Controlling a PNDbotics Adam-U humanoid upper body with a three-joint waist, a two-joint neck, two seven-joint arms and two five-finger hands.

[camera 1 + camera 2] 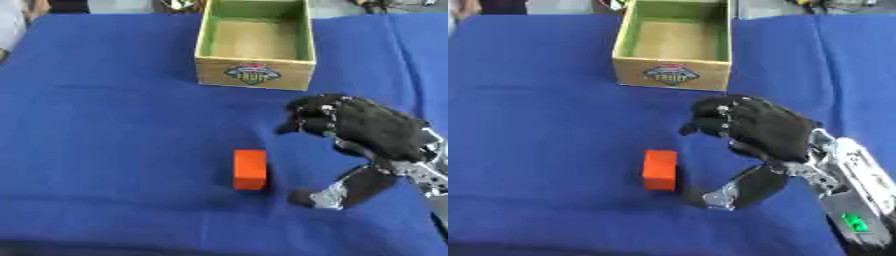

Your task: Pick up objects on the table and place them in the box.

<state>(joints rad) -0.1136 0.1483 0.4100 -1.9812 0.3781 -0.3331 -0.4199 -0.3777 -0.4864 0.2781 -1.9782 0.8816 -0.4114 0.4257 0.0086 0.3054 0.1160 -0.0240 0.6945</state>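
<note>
An orange block (249, 169) lies on the blue tablecloth, near the middle front. My right hand (759, 129) hovers just right of it, palm down, fingers curved and thumb (732, 192) spread low toward the block, holding nothing and apart from it. The open cardboard box (255, 72) with green inner walls stands at the far middle, with nothing showing inside. My left hand is out of sight.
The blue cloth (105, 125) covers the whole table. My right forearm (855, 190) comes in from the lower right corner. Small dark items show at the far edge behind the box.
</note>
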